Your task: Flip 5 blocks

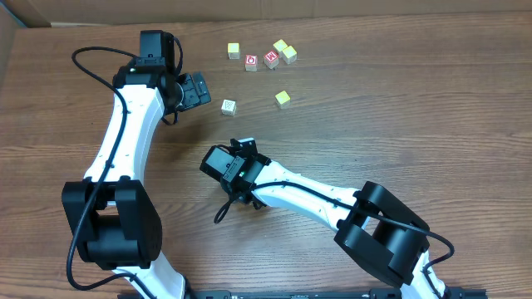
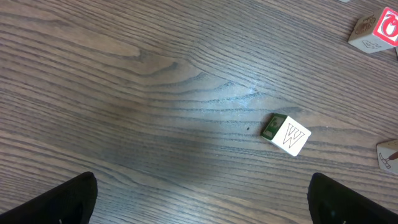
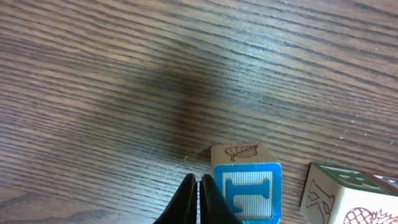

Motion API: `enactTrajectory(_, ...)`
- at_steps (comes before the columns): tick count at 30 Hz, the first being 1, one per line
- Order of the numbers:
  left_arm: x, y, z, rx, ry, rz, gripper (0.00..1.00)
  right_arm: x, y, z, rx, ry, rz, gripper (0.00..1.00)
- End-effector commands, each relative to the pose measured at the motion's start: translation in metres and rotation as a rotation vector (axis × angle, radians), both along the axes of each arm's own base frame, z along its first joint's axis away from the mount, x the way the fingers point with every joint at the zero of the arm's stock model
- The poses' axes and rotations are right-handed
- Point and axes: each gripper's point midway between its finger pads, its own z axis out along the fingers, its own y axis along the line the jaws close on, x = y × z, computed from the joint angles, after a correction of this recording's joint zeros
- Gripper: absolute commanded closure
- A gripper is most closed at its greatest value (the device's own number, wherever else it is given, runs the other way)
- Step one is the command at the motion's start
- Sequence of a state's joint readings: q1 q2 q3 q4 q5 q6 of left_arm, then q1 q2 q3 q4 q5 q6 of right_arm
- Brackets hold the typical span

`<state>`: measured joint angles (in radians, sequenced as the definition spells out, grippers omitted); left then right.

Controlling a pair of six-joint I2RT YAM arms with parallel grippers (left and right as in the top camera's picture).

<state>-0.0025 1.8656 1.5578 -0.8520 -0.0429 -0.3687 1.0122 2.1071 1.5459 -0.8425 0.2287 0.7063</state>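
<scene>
Five pale blocks (image 1: 288,55) are scattered at upper centre of the overhead frame, mixed with two red cubes (image 1: 251,62). W block (image 2: 286,134) lies right of centre in the left wrist view. The left gripper (image 1: 197,89) has its fingers spread wide, empty. On the right gripper (image 3: 198,198) the fingers are pressed together, nothing held, with a blue-faced block (image 3: 247,190) just beside the tips.

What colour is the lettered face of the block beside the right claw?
Blue; block shows best in right wrist view.
</scene>
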Motion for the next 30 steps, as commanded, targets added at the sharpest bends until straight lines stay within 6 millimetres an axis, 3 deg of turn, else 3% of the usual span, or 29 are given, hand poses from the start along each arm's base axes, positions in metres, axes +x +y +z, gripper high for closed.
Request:
enactTrajectory(1, 0.005, 0.0, 0.004, 0.003, -0.013, 0.02, 0.0, 0.001, -0.005, -0.003, -0.023, -0.006, -0.009, 0.94)
enactTrajectory(11, 0.005, 0.0, 0.004, 0.003, -0.013, 0.02, 0.0, 0.0, -0.01, -0.002, -0.039, 0.005, -0.013, 0.95)
enactTrajectory(18, 0.005, 0.0, 0.004, 0.003, -0.013, 0.02, 0.0, 0.006, -0.025, -0.004, -0.055, 0.032, -0.07, 0.95)
enactTrajectory(23, 0.005, 0.0, 0.004, 0.003, -0.013, 0.02, 0.0, 0.004, -0.017, -0.001, -0.011, 0.069, -0.066, 0.96)
enactTrajectory(26, 0.005, 0.0, 0.004, 0.003, -0.013, 0.02, 0.0, 0.006, -0.013, 0.007, -0.001, 0.065, -0.061, 0.96)
enactTrajectory(30, 0.005, 0.0, 0.004, 0.003, -0.013, 0.02, 0.0, 0.02, -0.005, 0.036, 0.042, 0.023, -0.041, 0.96)
